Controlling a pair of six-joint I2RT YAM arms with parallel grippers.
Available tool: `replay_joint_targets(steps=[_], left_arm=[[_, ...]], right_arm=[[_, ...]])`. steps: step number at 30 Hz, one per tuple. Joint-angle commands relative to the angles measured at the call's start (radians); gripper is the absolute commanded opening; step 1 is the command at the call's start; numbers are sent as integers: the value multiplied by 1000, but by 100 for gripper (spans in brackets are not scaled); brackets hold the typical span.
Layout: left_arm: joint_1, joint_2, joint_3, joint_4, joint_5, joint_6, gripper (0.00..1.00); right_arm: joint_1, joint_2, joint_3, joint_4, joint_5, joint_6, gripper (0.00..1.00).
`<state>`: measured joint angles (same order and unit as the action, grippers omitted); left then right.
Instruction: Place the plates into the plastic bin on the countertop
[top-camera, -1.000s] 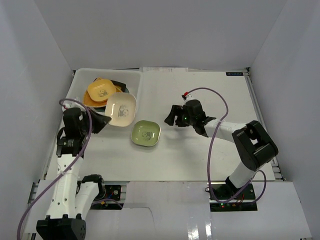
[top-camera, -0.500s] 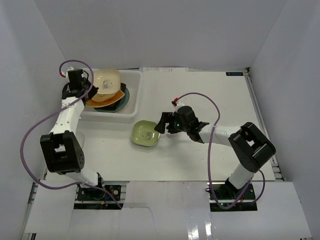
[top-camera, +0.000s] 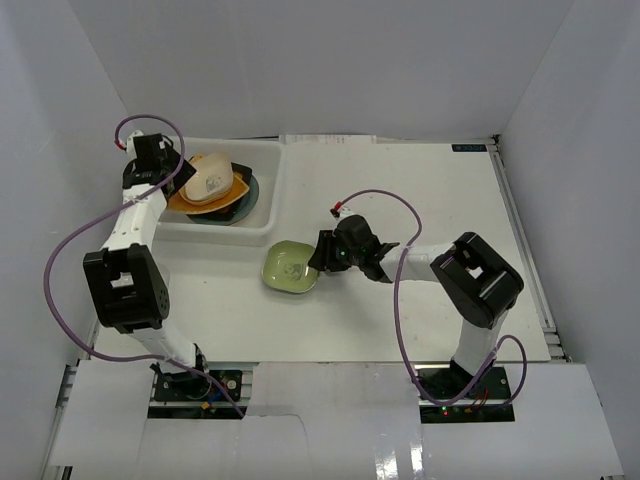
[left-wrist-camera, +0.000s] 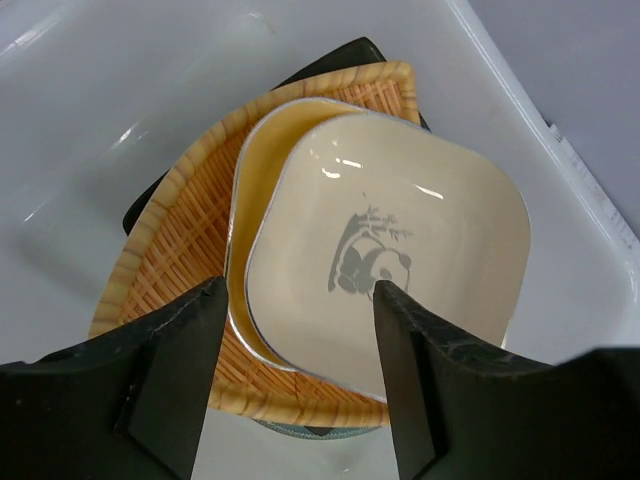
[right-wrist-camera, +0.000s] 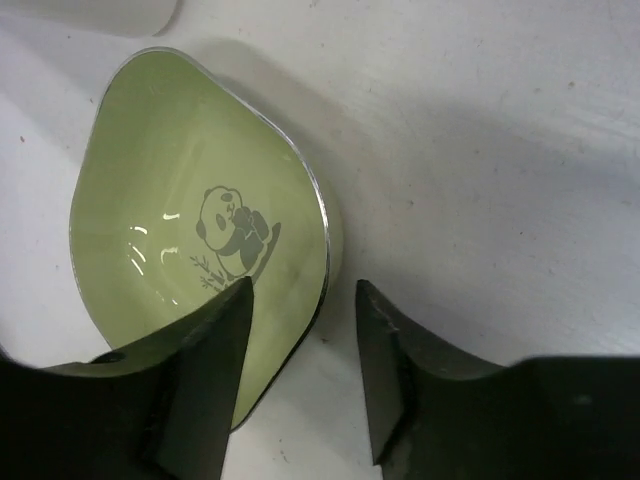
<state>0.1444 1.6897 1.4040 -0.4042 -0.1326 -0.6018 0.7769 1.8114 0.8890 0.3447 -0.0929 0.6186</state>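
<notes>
A translucent white rectangular plastic bin (top-camera: 270, 195) is set at the far left corner of the flat white bench (top-camera: 450, 200). A stack of plates is held in it: a cream rounded-square ceramic plate with a panda motif (left-wrist-camera: 400, 250) is seen on top, nested in a yellow rounded-square plate (left-wrist-camera: 262, 160). That one is carried by an orange fan-shaped plate with a woven pattern (left-wrist-camera: 170, 240). A corner of a dark square plate (left-wrist-camera: 345, 55) is shown beneath, towards the bin's far wall.

The left hand (top-camera: 180, 175) is held over the left side of the stack. In the left wrist view its fingers (left-wrist-camera: 180, 370) are spread wide and kept apart from the cream plate – nothing is gripped, and the plate is borne by the stack alone.

A green rounded-square ceramic plate with a panda motif (top-camera: 290, 267) is found on the bench, outside the bin and just beside its near right corner. The right hand (top-camera: 322, 255) is lowered at this plate's right edge. In the right wrist view one finger is placed over the bowl of the plate and the other over bare bench, with the rim between them. The jaws are parted – a gap is seen on the outer side, so the rim is not clamped
</notes>
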Motion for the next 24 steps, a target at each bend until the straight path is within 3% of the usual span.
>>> replay_joint_targets(steps=[1,2,5,6,9,15,19,22,24], left_arm=[[4,-106,-16,39,53,2,71],[4,-131,-54,48,60,-1,72],[4,-267,-135,105,160,-22,77],[3,-353,-207,125,204,-30,78],[-6,-540,-362,214,339,-43,84],[-12,-830,-554,177,458,25,86],[-58,-947,-591,88,514,74,86],[-89,-961,-562,119,591,42,89],[-121,-952,-456,122,597,42,90]], right_arm=[[2,2,42,22,33,15,47],[2,0,45,22,35,15,33],[1,-35,38,19,74,15,11],[1,-52,19,17,87,13,8],[-4,-156,-24,10,159,-26,8],[-7,-346,-13,-82,170,-103,8],[-7,-370,134,-159,191,-170,8],[-7,-250,365,-208,206,-221,8],[-7,-128,552,-243,209,-237,8]])
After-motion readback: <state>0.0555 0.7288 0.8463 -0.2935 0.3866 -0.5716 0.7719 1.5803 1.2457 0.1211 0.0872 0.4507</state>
